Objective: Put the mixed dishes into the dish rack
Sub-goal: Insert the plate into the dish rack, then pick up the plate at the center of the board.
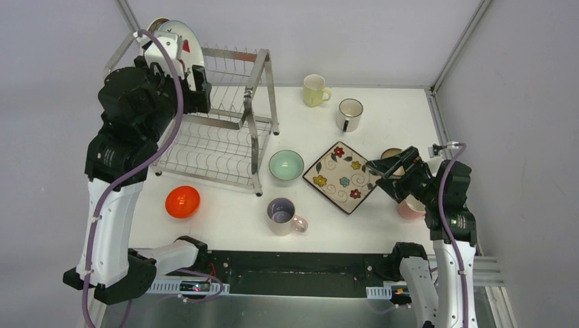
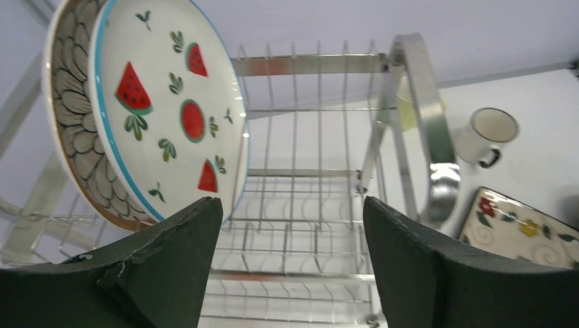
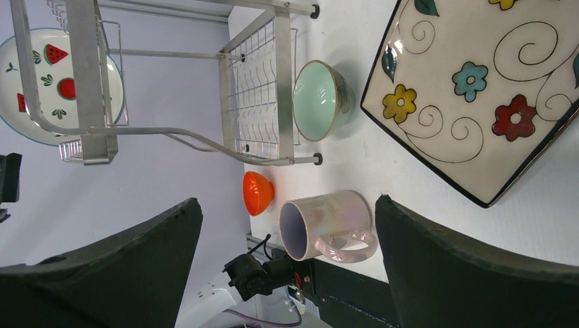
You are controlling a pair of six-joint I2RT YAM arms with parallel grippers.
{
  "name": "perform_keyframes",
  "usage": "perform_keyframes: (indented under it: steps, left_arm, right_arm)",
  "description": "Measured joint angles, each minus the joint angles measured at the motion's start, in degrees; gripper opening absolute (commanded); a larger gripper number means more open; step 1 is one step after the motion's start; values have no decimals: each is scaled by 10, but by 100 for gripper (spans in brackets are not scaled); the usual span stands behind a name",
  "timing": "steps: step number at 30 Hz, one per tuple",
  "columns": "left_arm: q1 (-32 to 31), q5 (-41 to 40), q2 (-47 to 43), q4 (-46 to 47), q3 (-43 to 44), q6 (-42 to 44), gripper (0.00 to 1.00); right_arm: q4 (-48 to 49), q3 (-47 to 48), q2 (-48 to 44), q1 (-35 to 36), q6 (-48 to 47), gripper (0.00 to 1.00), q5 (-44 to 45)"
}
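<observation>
Dish rack [image 1: 254, 147] stands at the far left of the table, and its upper tier holds two round plates on edge in the wires: the petal-pattern plate [image 2: 75, 137] at the far-left end and the red-fruit plate [image 2: 171, 116] leaning close in front of it. The left arm rises from its base and bends over the rack, its wrist level with the upper tier. The left gripper [image 2: 292, 208] hangs just beside the red-fruit plate with its jaws spread apart and nothing between them. On the table near the rack sits the orange bowl [image 1: 182, 201]. Right of the rack lie the lilac mug [image 1: 281, 215] at the near side and the mint bowl [image 1: 286, 165] just beyond it. The yellow mug [image 1: 314, 90] and white mug [image 1: 349, 114] stand at the far side. The flowered square plate [image 1: 341, 176] lies flat, turned corner-on. The right arm reaches over the table's right side, its right gripper [image 1: 375, 173] wide open, empty, at that plate's right edge. The brown bowl [image 1: 392, 154] and pink mug [image 1: 410, 208] are partly hidden by this arm.
</observation>
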Motion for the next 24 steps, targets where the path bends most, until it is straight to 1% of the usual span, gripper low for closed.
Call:
perform_keyframes:
  steps: [1, 3, 6, 11, 14, 17, 24]
  left_arm:
    - [0, 14, -7, -6, 0, -7, 80]
    - [0, 48, -25, -13, -3, -30, 84]
    - [0, 97, -57, -20, -20, -59, 87]
    - [0, 176, -89, -26, -47, -93, 92]
    - [0, 228, -103, -30, -82, -110, 92]
    - [0, 278, -114, -34, -130, -123, 92]
    - [0, 366, -135, -50, -252, -133, 92]
  right_arm:
    - [0, 0, 4, 2, -2, 97, 0]
    - [0, 1, 19, 9, -5, 95, -1]
    - [0, 5, 44, 25, -10, 93, 0]
    - [7, 7, 83, 85, -14, 91, 16]
    - [12, 7, 103, 138, -13, 90, 43]
    - [17, 5, 115, 171, -11, 89, 70]
    - [22, -20, 131, 181, -14, 90, 153]
